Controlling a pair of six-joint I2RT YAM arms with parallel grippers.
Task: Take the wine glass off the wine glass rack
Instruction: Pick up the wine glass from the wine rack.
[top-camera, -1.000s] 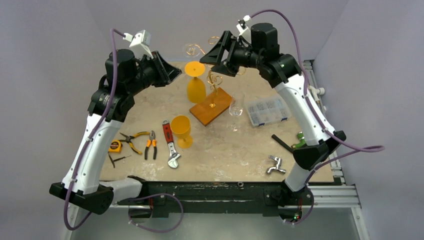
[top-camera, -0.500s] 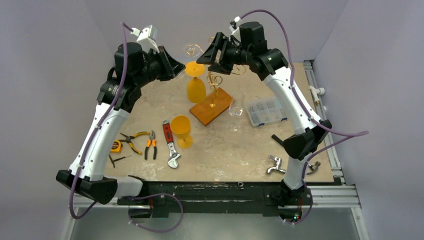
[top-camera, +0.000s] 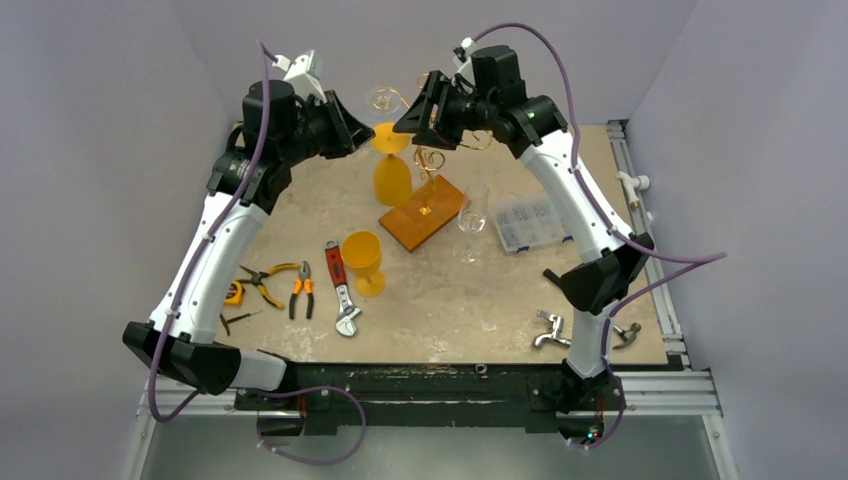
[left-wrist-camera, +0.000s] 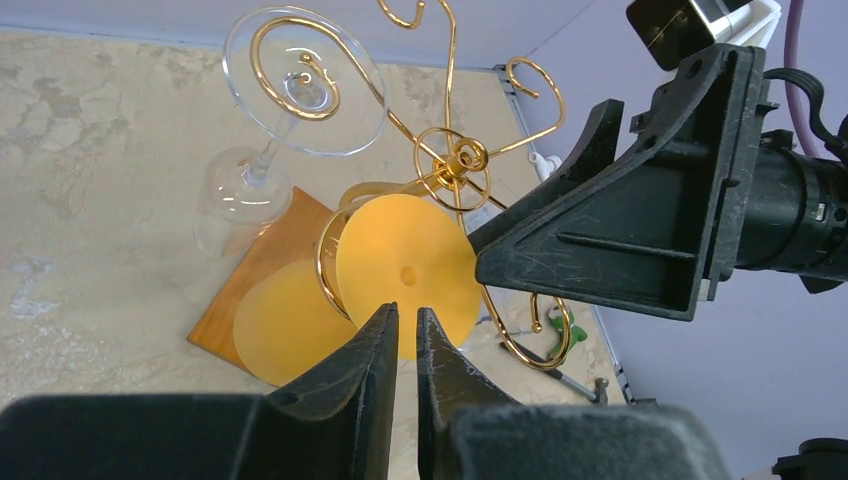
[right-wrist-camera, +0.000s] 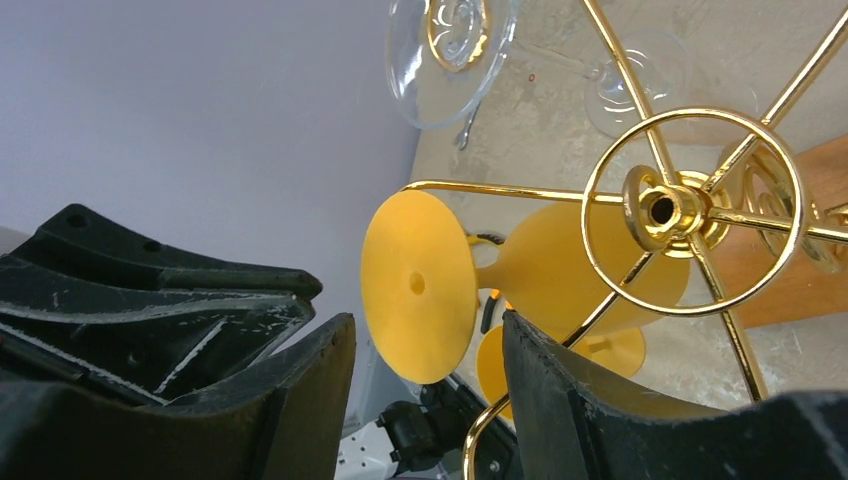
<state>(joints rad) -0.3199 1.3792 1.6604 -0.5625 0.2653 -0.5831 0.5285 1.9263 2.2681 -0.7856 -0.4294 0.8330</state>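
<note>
1. The right tool (right-wrist-camera: 428, 325), jaws apart, faces the upturned foot of the yellow wine glass (right-wrist-camera: 415, 285) without touching; the left tool (left-wrist-camera: 405, 312) is pinched shut, empty, beside it.
2. The glass hangs bowl-down from the wine glass rack (right-wrist-camera: 635, 205), upper middle of the top view.
3. A sideways pull could snag the stem, tip the rack and shake off the clear glass (left-wrist-camera: 300, 80).
4. The bench (top-camera: 450, 300) is mottled beige; plain lilac walls enclose it.

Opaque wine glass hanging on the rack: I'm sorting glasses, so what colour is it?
The wine glass is plain yellow-orange; best seen in the right wrist view.
</note>
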